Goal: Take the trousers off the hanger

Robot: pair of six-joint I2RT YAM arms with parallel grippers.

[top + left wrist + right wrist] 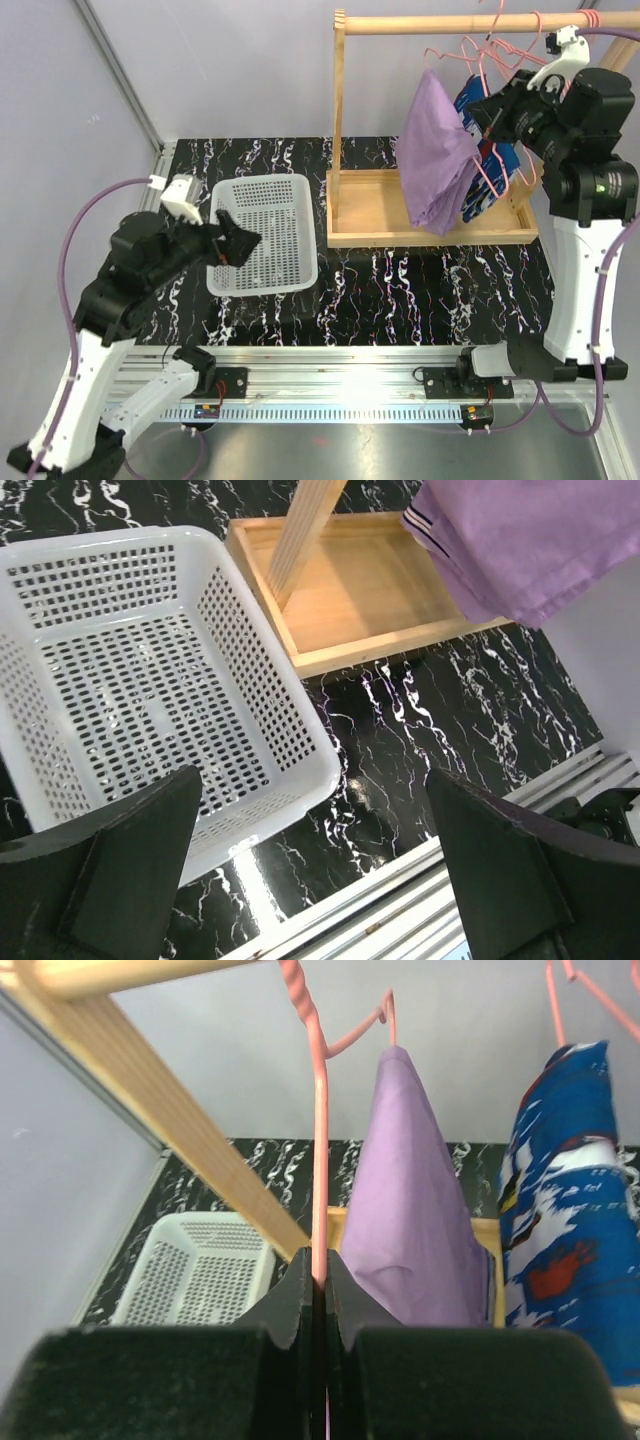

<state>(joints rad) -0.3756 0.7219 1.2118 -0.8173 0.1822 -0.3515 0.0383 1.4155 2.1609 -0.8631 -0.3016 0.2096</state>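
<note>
Lilac trousers hang folded over a pink wire hanger on the wooden rail. Blue patterned trousers hang just behind them to the right. My right gripper is up at the rail, shut on that hanger. In the right wrist view the pink hanger wire runs straight up out of my right gripper, with the lilac trousers beside it and the blue trousers further right. My left gripper hovers open over the basket, with nothing between its fingers.
A white perforated basket stands on the black marbled table, left of the wooden rack's tray base. The rack's upright post rises between basket and trousers. More pink hangers hang at the rail's right end.
</note>
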